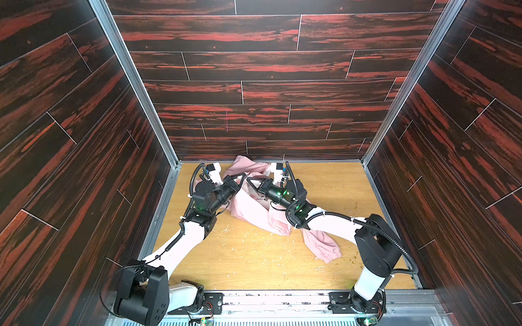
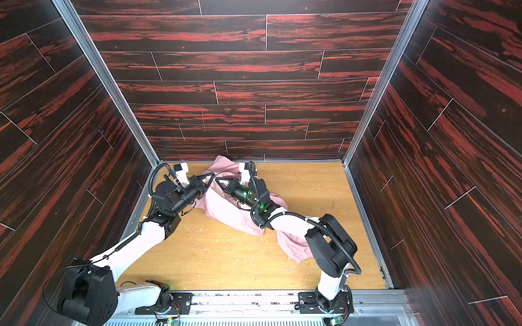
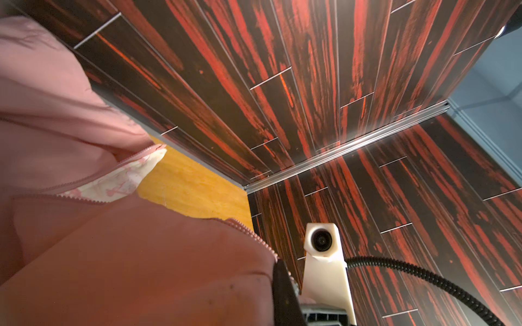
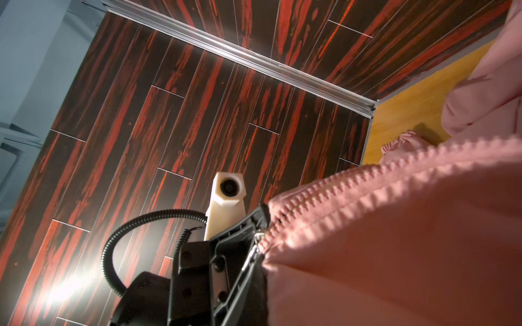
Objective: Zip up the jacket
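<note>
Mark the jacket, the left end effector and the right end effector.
jacket point(image 1: 250, 210): in a top view, on the flat pink panel between the arms.
left end effector point(image 1: 242, 176): in a top view, at its closed fingertips pinching the jacket.
right end effector point(image 1: 249, 179): in a top view, at its closed fingertips.

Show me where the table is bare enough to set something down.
Free: the near middle of the table, between the left arm and right arm, before the jacket; also the far right corner past the jacket. Crowded: far centre, where left gripper and right gripper pinch it.
</note>
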